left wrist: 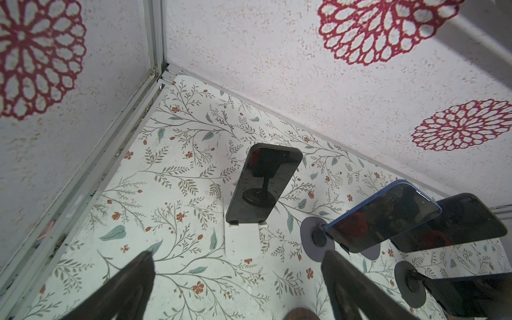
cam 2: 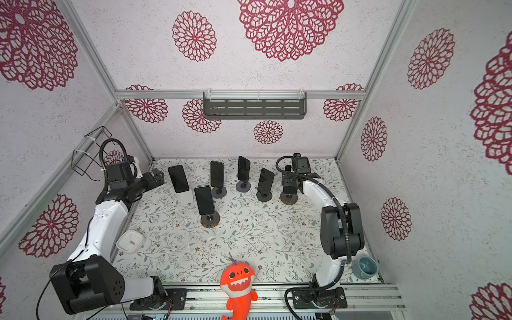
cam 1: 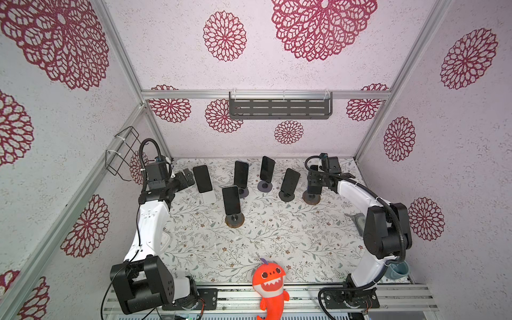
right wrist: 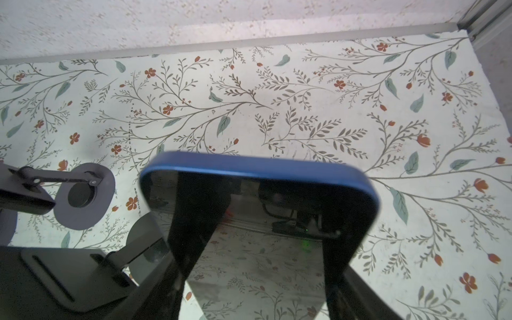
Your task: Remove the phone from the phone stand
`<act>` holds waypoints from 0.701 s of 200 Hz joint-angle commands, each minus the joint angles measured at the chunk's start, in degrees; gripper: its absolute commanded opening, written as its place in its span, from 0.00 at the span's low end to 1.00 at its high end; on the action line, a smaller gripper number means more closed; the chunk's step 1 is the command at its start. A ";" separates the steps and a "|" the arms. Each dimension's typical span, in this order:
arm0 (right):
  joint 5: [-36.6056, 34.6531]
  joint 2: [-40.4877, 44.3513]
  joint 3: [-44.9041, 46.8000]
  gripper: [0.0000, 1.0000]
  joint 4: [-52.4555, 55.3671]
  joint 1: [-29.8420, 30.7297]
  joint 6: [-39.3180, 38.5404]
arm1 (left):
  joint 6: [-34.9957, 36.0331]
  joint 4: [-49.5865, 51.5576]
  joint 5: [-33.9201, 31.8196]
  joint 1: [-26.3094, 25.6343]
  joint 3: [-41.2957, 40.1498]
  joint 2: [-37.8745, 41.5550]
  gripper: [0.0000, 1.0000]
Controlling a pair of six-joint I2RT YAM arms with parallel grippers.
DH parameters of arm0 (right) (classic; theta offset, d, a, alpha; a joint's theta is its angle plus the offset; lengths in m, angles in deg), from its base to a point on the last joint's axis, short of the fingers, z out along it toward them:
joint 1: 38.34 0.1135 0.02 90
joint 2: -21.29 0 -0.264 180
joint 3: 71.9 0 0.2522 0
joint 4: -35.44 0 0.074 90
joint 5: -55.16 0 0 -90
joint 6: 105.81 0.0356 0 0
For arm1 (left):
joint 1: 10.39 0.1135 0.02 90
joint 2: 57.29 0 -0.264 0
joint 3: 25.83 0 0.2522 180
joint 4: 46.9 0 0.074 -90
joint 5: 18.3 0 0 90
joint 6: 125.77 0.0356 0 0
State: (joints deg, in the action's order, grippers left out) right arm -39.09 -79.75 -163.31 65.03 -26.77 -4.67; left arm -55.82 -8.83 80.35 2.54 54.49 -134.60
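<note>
In both top views the right gripper is covering the blue phone, and only its top and lower ends are showing above the phone stand. In the right wrist view the fingers are masking its sides, so any contact is impossible to tell. The picture's bottom edge is cutting the phone off.

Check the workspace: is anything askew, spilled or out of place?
One oddity: the orange plush shark lies across the front edge of the table, its tail hanging over the metal rail. Nothing looks tipped or spilled.
</note>
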 commanded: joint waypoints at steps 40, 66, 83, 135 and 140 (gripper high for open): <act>-0.97 3.69 -4.22 0.73 3.49 0.20 -0.06 | -0.89 -1.29 1.11 0.70 -0.47 0.06 0.98; -1.83 4.34 -4.88 0.73 3.85 0.14 0.09 | -0.81 -1.29 0.71 0.85 -0.56 0.24 0.98; -3.13 5.72 -6.33 0.74 5.78 0.20 0.03 | -0.71 -1.24 0.67 0.83 -0.56 0.19 0.98; -5.16 11.15 -9.10 0.73 17.08 0.55 2.01 | -1.00 -1.29 1.13 0.78 -0.55 -0.02 0.98; -5.53 11.83 -9.03 0.73 18.23 0.68 2.22 | -1.00 -1.29 1.15 0.78 -0.56 -0.02 0.98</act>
State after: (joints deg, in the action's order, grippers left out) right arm -41.58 -74.41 -169.56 77.38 -26.61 -4.13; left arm -55.98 -8.85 81.07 2.80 54.49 -134.63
